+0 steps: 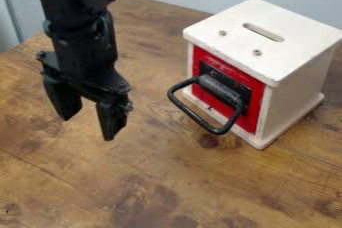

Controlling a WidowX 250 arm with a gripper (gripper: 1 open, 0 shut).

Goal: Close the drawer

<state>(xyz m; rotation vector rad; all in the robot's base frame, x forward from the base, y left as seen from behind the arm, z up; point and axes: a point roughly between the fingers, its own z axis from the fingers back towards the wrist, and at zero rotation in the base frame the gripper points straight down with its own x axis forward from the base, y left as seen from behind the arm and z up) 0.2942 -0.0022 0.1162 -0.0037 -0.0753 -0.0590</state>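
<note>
The drawer (225, 83) has a red front and a black frame, set in a small cream-white box (271, 40) at the right of the wooden table. It sticks out a little from the box face. Its large black loop handle (201, 109) hangs forward and down toward the table. My black gripper (84, 114) hovers over the table to the left of the handle, apart from it. Its two fingers (112, 120) point down and stand apart, with nothing between them.
The box top has a slot (265, 33) and two small screws. The wooden table (147, 187) runs to a far edge at the upper left, with a grey-blue wall strip (11, 12) behind it.
</note>
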